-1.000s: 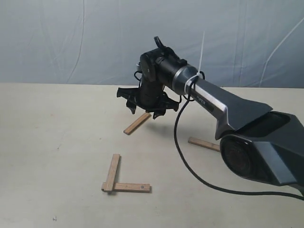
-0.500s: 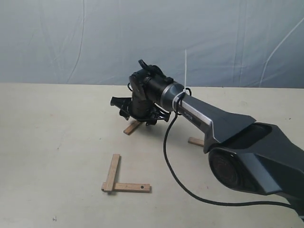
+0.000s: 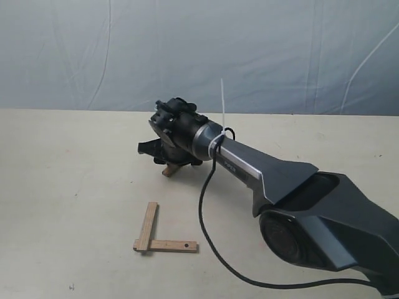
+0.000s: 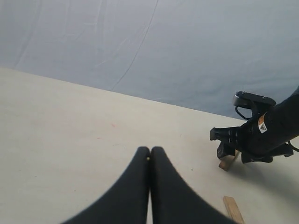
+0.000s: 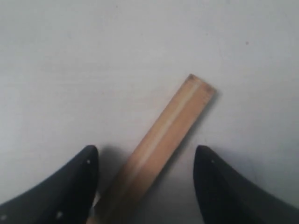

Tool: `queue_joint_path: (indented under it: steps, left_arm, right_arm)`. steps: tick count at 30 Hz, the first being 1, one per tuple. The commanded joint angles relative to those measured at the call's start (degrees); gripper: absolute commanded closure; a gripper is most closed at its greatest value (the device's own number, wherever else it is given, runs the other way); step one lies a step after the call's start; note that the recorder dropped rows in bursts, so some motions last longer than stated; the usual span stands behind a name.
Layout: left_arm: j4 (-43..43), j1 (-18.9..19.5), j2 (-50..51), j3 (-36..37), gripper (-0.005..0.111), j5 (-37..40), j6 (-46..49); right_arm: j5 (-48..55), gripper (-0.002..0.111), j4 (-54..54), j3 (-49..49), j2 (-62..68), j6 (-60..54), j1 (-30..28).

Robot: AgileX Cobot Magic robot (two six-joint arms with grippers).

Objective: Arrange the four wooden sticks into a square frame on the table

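Note:
In the exterior view my right gripper (image 3: 163, 159) is down over one wooden stick (image 3: 169, 170) on the pale table (image 3: 68, 187); only that stick's near end shows. The right wrist view has this stick (image 5: 174, 133) lying slantwise between the two spread fingers, and my right gripper (image 5: 145, 150) is open and astride it. Two more sticks, one (image 3: 148, 225) and another (image 3: 168, 245), make an L nearer the front. The fourth stick is hidden behind the right arm. My left gripper (image 4: 150, 149) is shut on nothing, above bare table and away from the sticks.
The thick right arm (image 3: 299, 199) and its black cable (image 3: 206, 218) lie across the right half of the table. A blue-grey sheet (image 3: 199, 50) hangs behind. The left wrist view shows the right gripper (image 4: 243, 144) and one end of a stick (image 4: 233, 210).
The right arm has swung left and come down, so its open gripper now sits low over the slanted stick. It now covers the stick that lay at the right.

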Motion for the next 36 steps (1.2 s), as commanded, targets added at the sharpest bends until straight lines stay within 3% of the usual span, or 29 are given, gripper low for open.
queue_joint_path:
  steps: [1, 8, 9, 23, 29, 32, 36]
  left_arm:
    - [0.3, 0.0, -0.4, 0.2, 0.107, -0.7, 0.1]
    - [0.5, 0.0, -0.4, 0.2, 0.107, -0.7, 0.1]
    - [0.5, 0.0, -0.4, 0.2, 0.107, -0.7, 0.1]
    - [0.5, 0.0, -0.4, 0.2, 0.107, -0.7, 0.1]
    - [0.5, 0.0, -0.4, 0.2, 0.107, -0.7, 0.1]
    - [0.5, 0.0, -0.4, 0.2, 0.107, -0.7, 0.1]
    - [0.5, 0.0, -0.4, 0.2, 0.107, -0.7, 0.1]
  right_arm:
    - [4.3, 0.056, 0.3, 0.3, 1.5, -1.4, 0.4]
    - [4.5, 0.107, 3.1, 0.3, 0.2, -6.3, 0.4]
    - [4.9, 0.109, 2.9, 0.3, -0.6, -6.4, 0.4]
    - [10.7, 0.109, 4.9, 4.0, -13.8, -14.4, -0.3]
    - [10.7, 0.109, 2.4, 17.1, -20.1, -13.9, 1.2]
    - [10.7, 0.109, 3.4, 28.4, -26.9, -13.7, 1.2]
    - [-2.5, 0.109, 5.2, 46.0, -36.8, -10.3, 1.2]
